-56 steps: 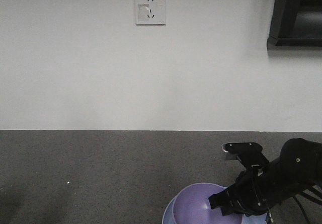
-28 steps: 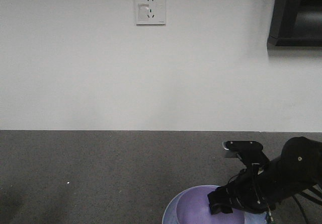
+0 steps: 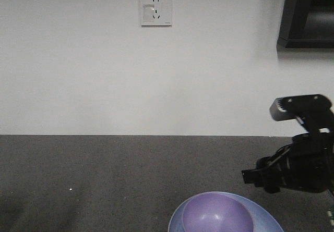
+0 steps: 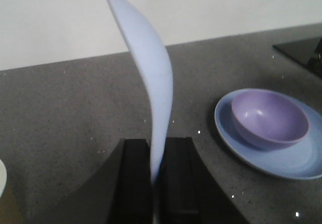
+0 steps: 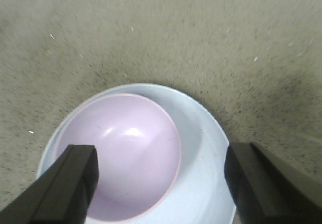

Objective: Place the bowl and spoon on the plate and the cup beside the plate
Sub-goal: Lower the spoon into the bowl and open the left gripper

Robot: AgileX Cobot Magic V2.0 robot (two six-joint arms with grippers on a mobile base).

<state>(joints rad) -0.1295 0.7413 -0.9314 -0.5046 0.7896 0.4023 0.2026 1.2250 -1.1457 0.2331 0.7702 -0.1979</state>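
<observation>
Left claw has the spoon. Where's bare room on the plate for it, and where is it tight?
Roomiest: the crescent of plate right of the bowl, below the open right claw. Left of the bowl, only a thin rim shows. The dark table between spoon and plate is bare.

Black right arm (image 3: 305,167), blocky pincer (image 5: 161,158)

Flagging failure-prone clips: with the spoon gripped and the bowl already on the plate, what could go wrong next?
The left end effector pinches the spoon only at its lower end, so it could pivot or slip. The right end effector hovers open above the bowl, which sits off-centre on the plate; the incoming arm might clip it or nudge the bowl.
</observation>
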